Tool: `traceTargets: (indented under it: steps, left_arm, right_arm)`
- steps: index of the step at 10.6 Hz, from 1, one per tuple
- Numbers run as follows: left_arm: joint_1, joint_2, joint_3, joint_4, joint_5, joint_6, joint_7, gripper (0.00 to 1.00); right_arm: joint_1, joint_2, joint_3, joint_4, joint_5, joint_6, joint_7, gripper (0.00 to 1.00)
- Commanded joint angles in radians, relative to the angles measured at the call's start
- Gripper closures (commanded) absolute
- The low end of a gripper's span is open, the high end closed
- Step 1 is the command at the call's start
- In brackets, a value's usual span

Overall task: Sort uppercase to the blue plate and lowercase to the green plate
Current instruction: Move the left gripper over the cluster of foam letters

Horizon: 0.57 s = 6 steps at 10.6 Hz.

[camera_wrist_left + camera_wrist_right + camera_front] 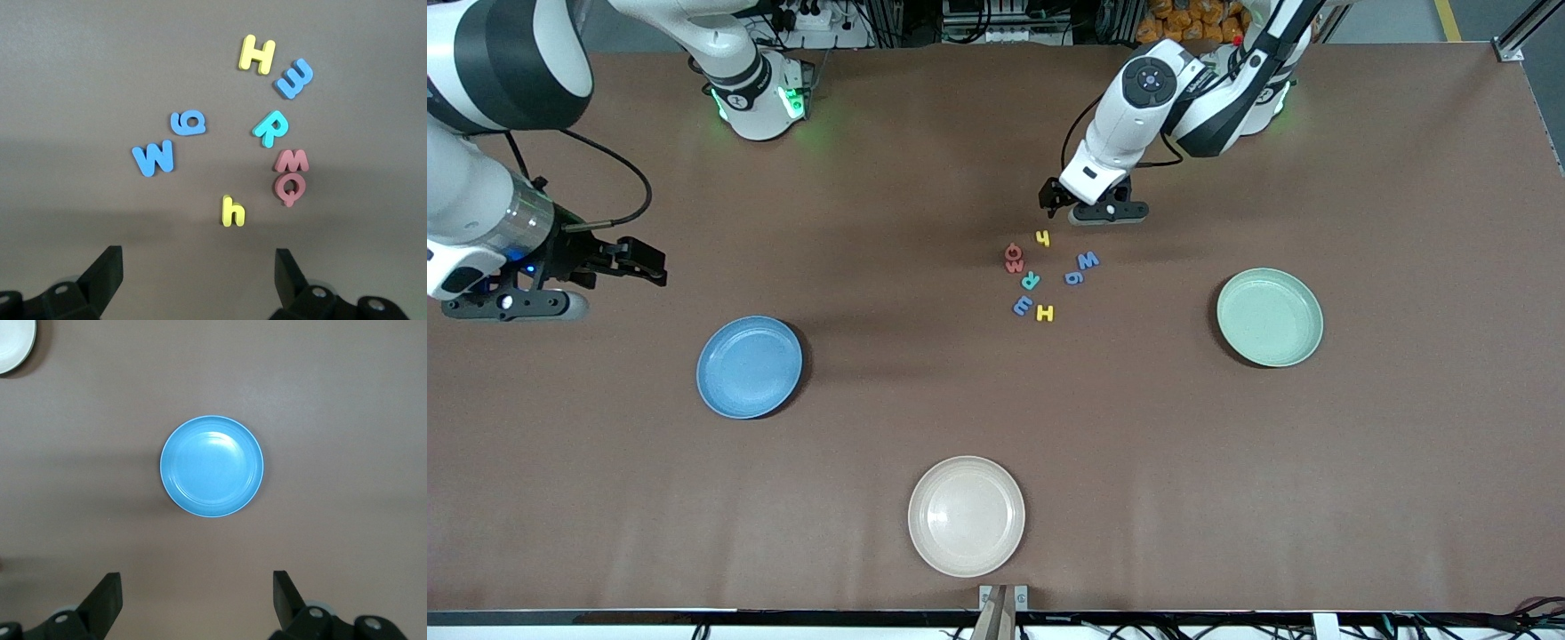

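Eight foam letters lie in a cluster mid-table: yellow h (1042, 237), red Q (1015, 252), red w (1014, 265), teal R (1031, 281), blue W (1088, 260), blue g (1074, 277), the blue e/m piece (1022, 306) and yellow H (1044, 313). My left gripper (1060, 201) hangs open and empty over the table beside the yellow h (233, 212). The blue plate (749, 366) lies toward the right arm's end and the green plate (1269, 317) toward the left arm's end; both hold nothing. My right gripper (654, 265) is open and empty, up over bare table near the blue plate (211, 467).
A beige plate (967, 516) lies near the table's front edge, nearer the camera than the letters, and holds nothing. Its rim shows in the right wrist view (13, 343). Brown tabletop surrounds the plates.
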Motion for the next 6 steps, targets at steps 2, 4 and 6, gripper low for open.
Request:
traceTargets:
  steps: [2, 4, 6]
  left_arm:
    - [0.024, 0.035, -0.005, 0.024, 0.052, -0.014, -0.010, 0.00]
    - [0.022, 0.038, -0.005, 0.025, 0.052, -0.014, -0.015, 0.00]
    - [0.044, 0.047, -0.004, 0.033, 0.090, -0.015, -0.001, 0.00]
  right_arm:
    - [-0.005, -0.002, 0.001, -0.002, 0.004, 0.007, 0.015, 0.00]
    - [-0.005, 0.000, 0.001, -0.002, 0.004, 0.012, 0.015, 0.00]
    - [-0.005, 0.000, 0.001, -0.002, 0.004, 0.012, 0.015, 0.00]
